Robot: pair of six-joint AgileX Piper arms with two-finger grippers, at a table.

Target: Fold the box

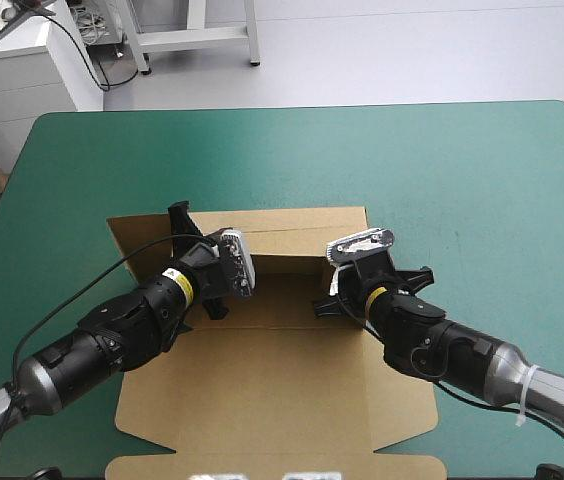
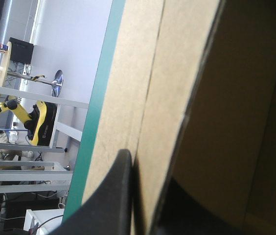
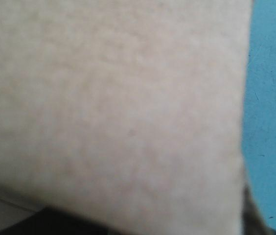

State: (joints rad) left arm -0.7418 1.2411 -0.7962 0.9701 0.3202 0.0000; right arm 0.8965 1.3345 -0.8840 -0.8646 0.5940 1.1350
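Brown board, likely stiff but light: the box (image 1: 282,390) lies on the teal-green desk (image 1: 462,170), far wall raised, clenched between the fingers (image 2: 121,196) of the left gripper (image 1: 186,228), a sound hold. The right gripper (image 1: 354,268) is beside the wall; its grip cannot be told.

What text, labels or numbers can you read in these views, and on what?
None can be read.
The box: plain brown board, no print in any view.
The yellow band on the left arm and the yellow band on the right arm: any marking is too small to read.
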